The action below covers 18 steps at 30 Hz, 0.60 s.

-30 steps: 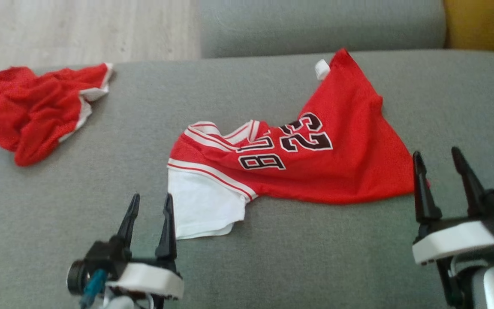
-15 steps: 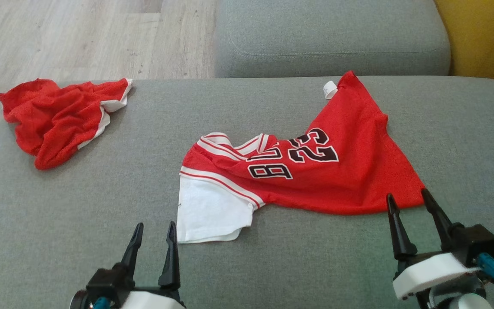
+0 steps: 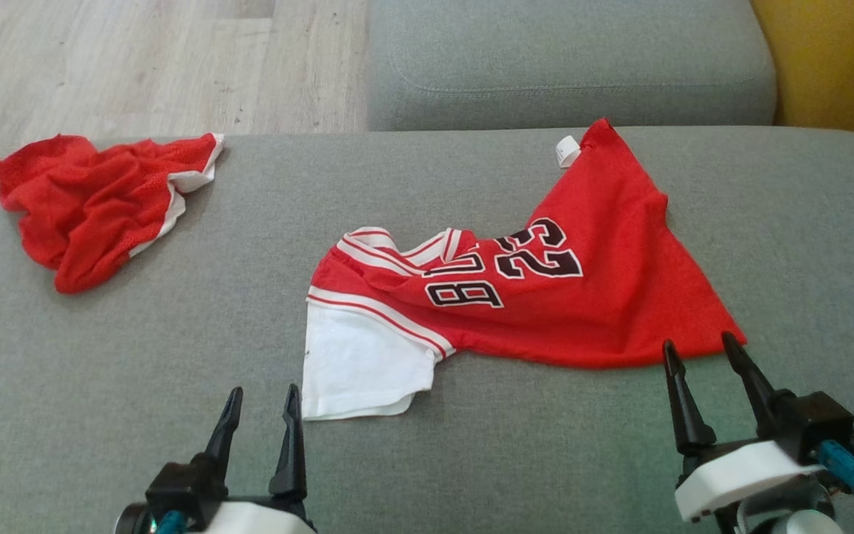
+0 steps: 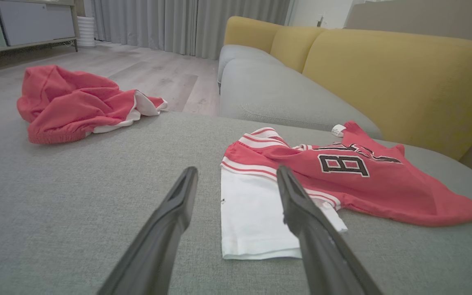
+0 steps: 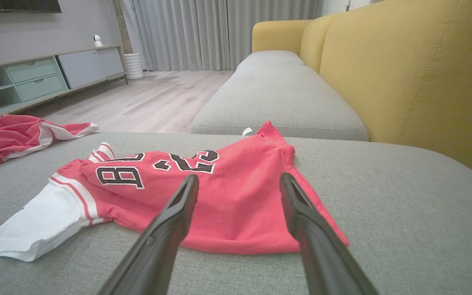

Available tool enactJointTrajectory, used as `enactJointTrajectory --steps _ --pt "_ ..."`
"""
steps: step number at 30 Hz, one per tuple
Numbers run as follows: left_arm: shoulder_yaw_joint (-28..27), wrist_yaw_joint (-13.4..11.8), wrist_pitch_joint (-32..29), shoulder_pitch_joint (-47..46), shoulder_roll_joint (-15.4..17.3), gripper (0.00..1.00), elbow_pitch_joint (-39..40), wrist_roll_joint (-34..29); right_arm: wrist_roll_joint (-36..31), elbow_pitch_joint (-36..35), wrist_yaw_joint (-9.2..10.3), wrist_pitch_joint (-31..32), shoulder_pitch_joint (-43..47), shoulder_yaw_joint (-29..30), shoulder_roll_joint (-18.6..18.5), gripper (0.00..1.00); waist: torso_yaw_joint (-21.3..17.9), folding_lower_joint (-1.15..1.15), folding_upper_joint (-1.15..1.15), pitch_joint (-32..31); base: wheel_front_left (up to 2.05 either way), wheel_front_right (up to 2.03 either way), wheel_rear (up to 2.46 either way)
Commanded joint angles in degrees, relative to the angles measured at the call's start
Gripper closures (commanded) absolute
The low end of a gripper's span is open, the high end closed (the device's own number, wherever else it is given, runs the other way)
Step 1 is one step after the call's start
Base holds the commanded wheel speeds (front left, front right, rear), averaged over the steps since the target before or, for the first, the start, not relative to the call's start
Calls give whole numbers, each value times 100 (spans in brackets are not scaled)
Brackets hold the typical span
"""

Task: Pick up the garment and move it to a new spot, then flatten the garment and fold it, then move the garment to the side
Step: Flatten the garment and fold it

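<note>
since the jersey (image 3: 583,311) lies crumpled just ahead, my right gripper (image 3: 697,340) sits spread and empty at its red corner; my left gripper (image 3: 265,388), spread and empty, sits beside its white end; placed so, i judge, to lift both ends.

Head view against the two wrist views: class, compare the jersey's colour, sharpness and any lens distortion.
Head view: jersey crisp, saturated red, evenly lit with faint shadows. Left wrist view: jersey paler, pinkish; wide-angle lens makes the left end effector loom large. Right wrist view: same washed pink; right end effector looms likewise, soft-edged.
</note>
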<state>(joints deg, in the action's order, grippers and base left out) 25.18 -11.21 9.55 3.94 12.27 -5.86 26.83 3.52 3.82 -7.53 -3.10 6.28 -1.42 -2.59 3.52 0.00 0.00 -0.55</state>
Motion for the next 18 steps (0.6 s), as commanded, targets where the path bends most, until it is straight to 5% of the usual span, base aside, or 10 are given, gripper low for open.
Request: enactJointTrajectory --steps 1,18 --pt "-189 -57 -19 -180 76 0 174 44 -9 -171 4 -47 -237 -148 -29 0 -14 0 0 20 0 0 0" --pt "-131 -72 -1131 -978 -112 0 -1064 449 -193 -145 4 45 -635 -115 -29 0 -527 0 0 667 0 0 0"
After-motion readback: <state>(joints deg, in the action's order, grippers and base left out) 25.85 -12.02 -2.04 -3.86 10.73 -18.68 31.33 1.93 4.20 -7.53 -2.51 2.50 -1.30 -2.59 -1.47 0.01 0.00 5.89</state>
